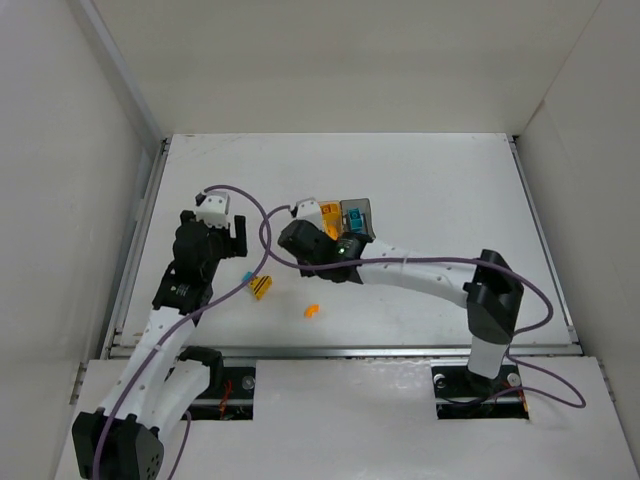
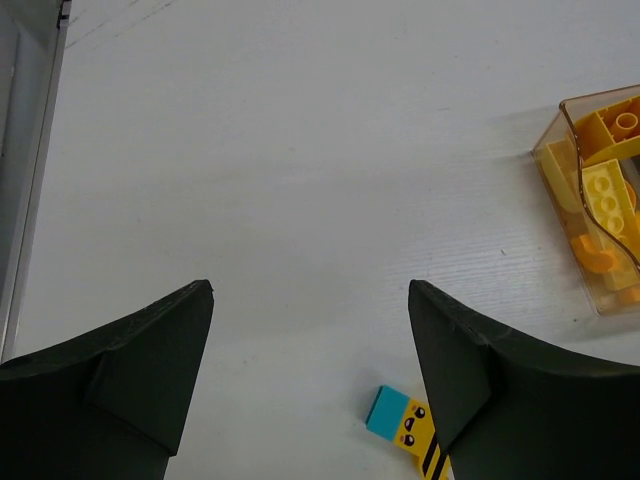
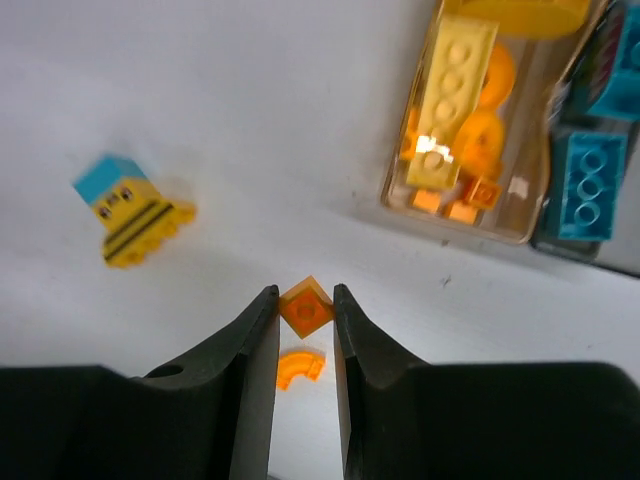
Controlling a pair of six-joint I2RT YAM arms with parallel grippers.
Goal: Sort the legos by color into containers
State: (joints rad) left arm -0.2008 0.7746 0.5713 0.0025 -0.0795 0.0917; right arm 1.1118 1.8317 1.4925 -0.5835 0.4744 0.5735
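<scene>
Orange and square, a small brick (image 3: 306,306) sits clamped between the two fingers of the right gripper (image 3: 305,300), at the lower centre of the right wrist view. Just below it in that frame, a curved orange piece (image 3: 298,368) lies on the white table (image 1: 440,190), seen through the gap between the fingers. At the upper right stands the amber bin (image 3: 392,180), holding a long yellow brick (image 3: 455,100) and several orange bits. Touching its right side is the grey bin (image 3: 556,120) with teal bricks (image 3: 587,185) inside. At the left of the frame a striped yellow brick (image 3: 135,225) lies on the table with a teal block (image 3: 108,175) joined to its top. The left gripper (image 2: 310,290) is spread wide with nothing between its fingers. In its wrist view, bare table fills the middle, the striped brick sits at the bottom edge by the right finger, and the amber bin is at the right edge.
</scene>
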